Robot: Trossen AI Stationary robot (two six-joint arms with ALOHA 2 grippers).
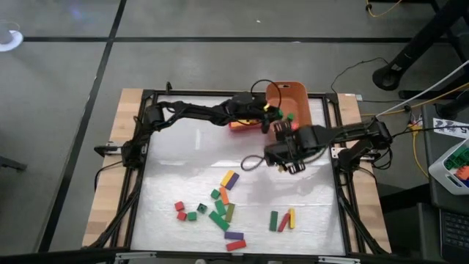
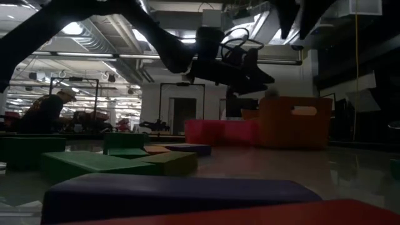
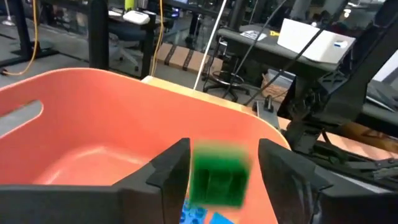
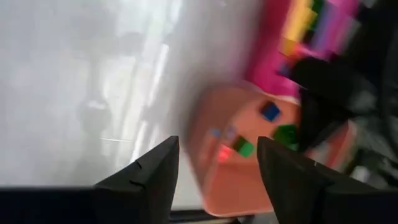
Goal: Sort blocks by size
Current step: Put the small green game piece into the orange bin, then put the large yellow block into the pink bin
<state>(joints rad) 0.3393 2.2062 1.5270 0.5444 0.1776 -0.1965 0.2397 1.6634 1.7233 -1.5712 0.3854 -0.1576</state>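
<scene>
Purple and red bars (image 2: 175,197) lie lengthwise along the surface's near edge. Over the orange tub (image 1: 297,103) at the far edge, the left hand (image 3: 224,168) stands open around a green cube (image 3: 217,174). Nearby, the right hand (image 4: 217,168) hangs open, empty.

An orange oval tub (image 1: 292,99) stands beside a pink tray (image 2: 220,132) — apparently touching — on the table (image 1: 183,158).

Left arm's stretched way out to the far right, left gripper (image 1: 272,112) with its fingers apart. Right arm's folded toward the middle, right gripper (image 1: 292,167) spread wide, nothing in it.
</scene>
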